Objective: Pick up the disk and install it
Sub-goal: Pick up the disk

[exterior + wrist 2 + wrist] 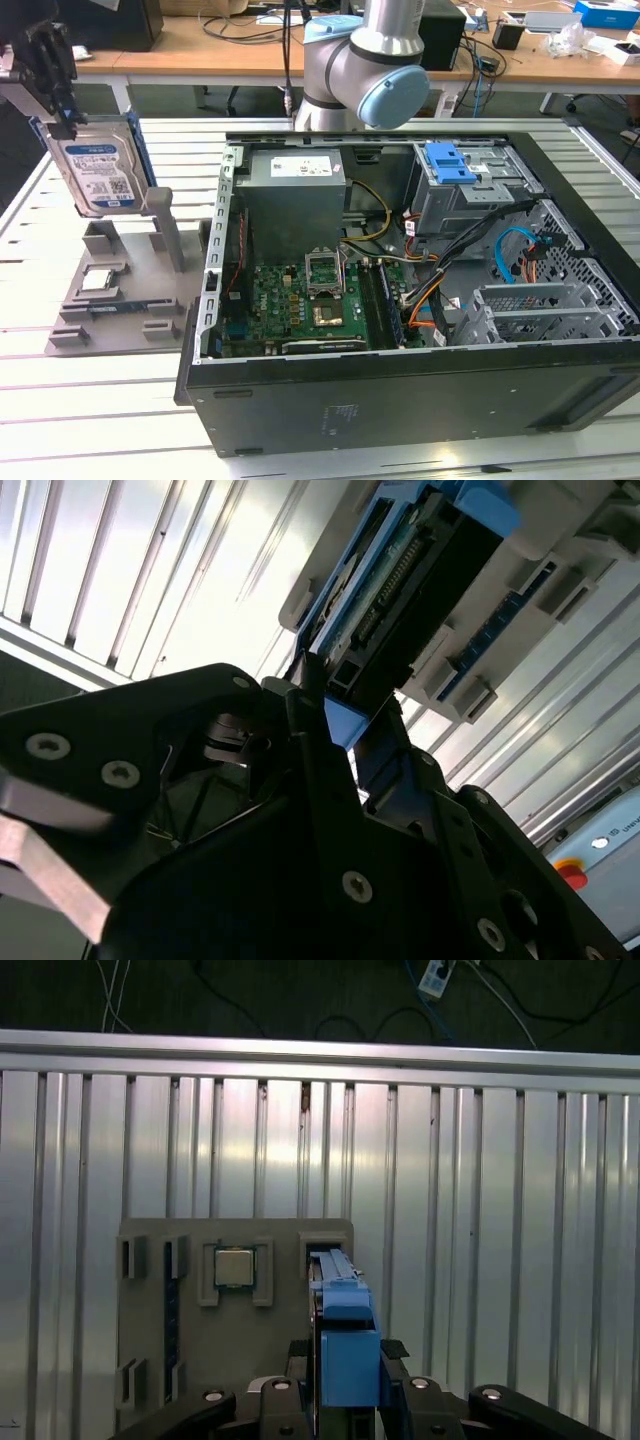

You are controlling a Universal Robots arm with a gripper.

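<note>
- The slatted metal table (pixel 60 420) carried an open computer case (pixel 400 410) on the exterior view's right, lying on its side with the board exposed.
- The arm (pixel 365 60) stood behind the case.
- A grey fixture (pixel 130 320) lay on the table just beside the case, on the exterior view's left.
- The disk (pixel 100 180) stood upright over the fixture, outside the case; whether it touched the fixture could not be told.
- The gripper (pixel 62 115) was clamped on the disk's blue bracket at its upper edge.
- A small square chip (pixel 234 1267) sat in a fixture recess.
</note>
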